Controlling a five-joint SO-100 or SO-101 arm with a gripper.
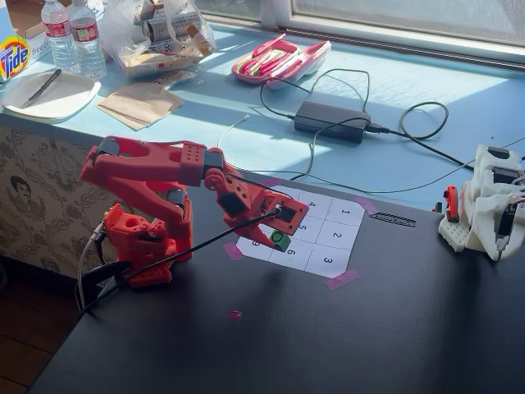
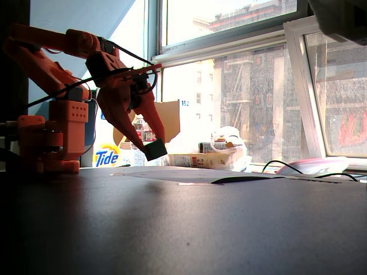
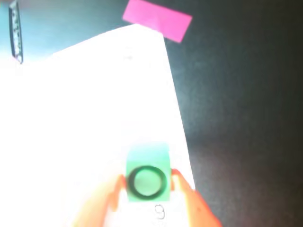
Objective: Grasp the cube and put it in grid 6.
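Observation:
My red gripper (image 1: 280, 236) is shut on the small green cube (image 1: 281, 240), which has a dark ring on its top face. In a fixed view the cube (image 2: 155, 150) hangs between the fingertips a little above the white numbered sheet (image 2: 172, 172). In the wrist view the cube (image 3: 147, 176) sits between both orange fingers (image 3: 182, 187), over the sheet just above the digit 9 (image 3: 160, 212). Grid 6 (image 1: 292, 254) lies just right of and below the cube in a fixed view; part of it is covered by the cube.
The sheet (image 1: 328, 238) is taped at its corners with pink tape (image 1: 340, 279). A white arm (image 1: 488, 205) stands at the table's right edge. A power adapter (image 1: 332, 121) and cables lie on the blue ledge behind. A pink dot (image 1: 235, 314) marks the dark table.

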